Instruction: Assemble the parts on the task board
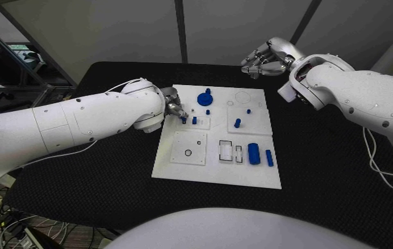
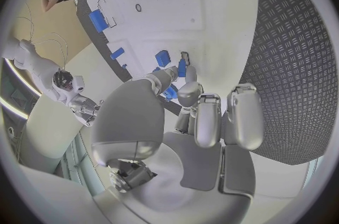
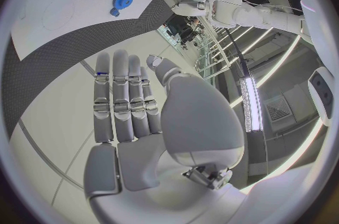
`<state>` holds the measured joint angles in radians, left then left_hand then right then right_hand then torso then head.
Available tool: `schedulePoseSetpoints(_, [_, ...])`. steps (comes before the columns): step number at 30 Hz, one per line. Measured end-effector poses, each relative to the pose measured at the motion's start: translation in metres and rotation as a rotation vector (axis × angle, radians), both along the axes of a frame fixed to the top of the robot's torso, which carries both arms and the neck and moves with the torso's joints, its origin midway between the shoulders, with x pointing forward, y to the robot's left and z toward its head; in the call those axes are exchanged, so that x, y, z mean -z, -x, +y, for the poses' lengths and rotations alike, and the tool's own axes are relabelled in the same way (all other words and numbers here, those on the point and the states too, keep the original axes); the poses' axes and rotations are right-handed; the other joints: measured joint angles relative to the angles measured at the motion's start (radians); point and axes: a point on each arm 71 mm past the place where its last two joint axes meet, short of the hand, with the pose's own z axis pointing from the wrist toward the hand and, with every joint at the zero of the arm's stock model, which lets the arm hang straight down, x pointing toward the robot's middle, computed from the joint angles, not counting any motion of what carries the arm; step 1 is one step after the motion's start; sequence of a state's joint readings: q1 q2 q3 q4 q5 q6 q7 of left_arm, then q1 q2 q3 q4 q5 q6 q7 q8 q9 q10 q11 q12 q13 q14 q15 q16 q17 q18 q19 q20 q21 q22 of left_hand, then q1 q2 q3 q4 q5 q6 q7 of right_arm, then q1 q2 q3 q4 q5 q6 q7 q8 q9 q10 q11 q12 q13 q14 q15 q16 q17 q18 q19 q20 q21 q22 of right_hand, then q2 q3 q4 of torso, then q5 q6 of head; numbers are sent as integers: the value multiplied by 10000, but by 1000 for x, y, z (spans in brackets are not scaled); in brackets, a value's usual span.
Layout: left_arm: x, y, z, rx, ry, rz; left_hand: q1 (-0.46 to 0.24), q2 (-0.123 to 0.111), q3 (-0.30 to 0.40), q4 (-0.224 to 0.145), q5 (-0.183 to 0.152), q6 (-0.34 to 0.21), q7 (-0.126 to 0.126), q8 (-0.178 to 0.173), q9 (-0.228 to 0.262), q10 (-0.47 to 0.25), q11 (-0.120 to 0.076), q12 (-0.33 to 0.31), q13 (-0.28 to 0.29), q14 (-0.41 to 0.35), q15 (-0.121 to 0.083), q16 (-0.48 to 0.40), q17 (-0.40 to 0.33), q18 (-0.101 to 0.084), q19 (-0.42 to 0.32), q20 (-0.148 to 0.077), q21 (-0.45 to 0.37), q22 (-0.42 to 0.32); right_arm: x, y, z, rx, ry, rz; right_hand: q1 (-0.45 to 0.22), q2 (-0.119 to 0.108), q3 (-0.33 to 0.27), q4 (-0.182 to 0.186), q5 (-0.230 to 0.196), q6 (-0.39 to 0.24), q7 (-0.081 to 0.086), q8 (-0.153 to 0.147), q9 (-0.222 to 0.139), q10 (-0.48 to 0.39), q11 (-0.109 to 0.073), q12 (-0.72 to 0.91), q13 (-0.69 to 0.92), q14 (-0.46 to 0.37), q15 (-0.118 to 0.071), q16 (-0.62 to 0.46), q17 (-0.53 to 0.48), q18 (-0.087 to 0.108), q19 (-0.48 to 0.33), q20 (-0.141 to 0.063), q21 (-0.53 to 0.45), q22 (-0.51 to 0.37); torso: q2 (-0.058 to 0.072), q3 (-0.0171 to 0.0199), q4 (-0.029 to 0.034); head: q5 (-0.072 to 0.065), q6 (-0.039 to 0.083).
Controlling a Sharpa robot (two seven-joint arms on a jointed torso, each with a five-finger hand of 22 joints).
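The white task board (image 1: 217,167) lies mid-table. My left hand (image 1: 174,108) is low over its left edge, thumb and a finger pinching a small blue peg (image 2: 181,69) that stands on the board; a second small peg (image 1: 194,119) is right beside it. A blue gear (image 1: 205,97) sits at the far side, with a small blue piece (image 1: 208,112) just in front of it. Two more pegs (image 1: 237,123) stand mid-board. A blue cylinder (image 1: 254,153) and a blue bar (image 1: 270,157) lie near the right. My right hand (image 1: 266,59) hangs beyond the far edge, fingers straight, holding nothing.
The board has a round hole (image 1: 188,152), rectangular recesses (image 1: 225,150) and a circle outline (image 1: 243,97). The black table (image 1: 327,164) stretches bare on both sides of the board. A white cable (image 1: 381,152) runs along the left arm.
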<state>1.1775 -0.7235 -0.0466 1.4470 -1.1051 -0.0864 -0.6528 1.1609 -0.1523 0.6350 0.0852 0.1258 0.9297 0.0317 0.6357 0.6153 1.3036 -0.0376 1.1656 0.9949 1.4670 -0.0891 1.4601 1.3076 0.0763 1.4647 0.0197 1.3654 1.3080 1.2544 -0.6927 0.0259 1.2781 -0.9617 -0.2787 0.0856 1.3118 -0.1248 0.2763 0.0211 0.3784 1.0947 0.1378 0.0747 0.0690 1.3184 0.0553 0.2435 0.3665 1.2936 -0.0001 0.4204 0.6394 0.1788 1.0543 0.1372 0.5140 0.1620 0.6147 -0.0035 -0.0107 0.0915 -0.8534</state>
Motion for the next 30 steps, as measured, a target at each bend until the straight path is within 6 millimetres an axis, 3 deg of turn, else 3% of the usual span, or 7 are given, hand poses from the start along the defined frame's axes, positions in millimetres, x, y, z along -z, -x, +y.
schedulePoseSetpoints(30, [3, 1, -2, 295, -257, 276, 1, 0, 3, -5, 12, 11, -11, -2, 25, 19, -14, 0, -16, 0, 2, 0, 0, 0, 0, 1, 0, -2, 0, 0, 0, -23, 12, 30, 0, 0, 0, 0, 0, 0, 0, 0, 0, 0, 0, 0, -3, 0, 0, 0, 2, 0, 0, 0, 0, 3, 0, -3, 13, 10, -72])
